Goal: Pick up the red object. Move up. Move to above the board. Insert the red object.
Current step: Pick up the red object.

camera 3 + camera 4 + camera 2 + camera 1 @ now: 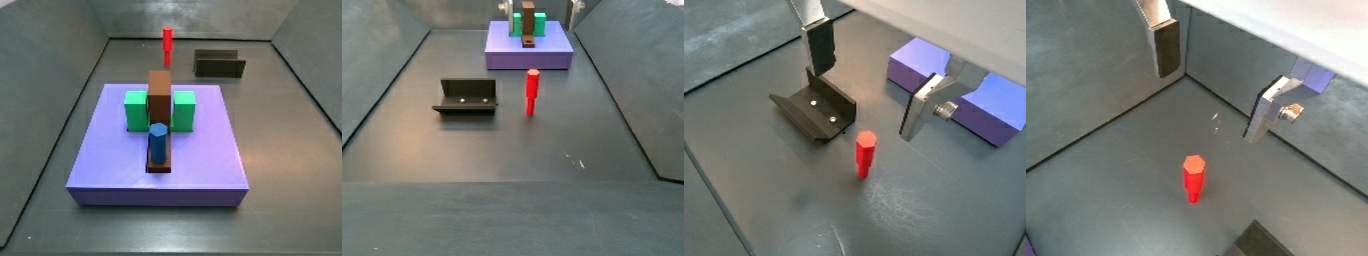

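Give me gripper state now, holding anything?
Gripper: open, holding nothing; in both wrist views it is above the floor, and the red object stands upright and free below the spread fingers.

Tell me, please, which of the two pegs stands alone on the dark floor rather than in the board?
The red object: a slim peg upright on the floor beside the fixture, below the open hand. The thicker blue peg stands in the board.
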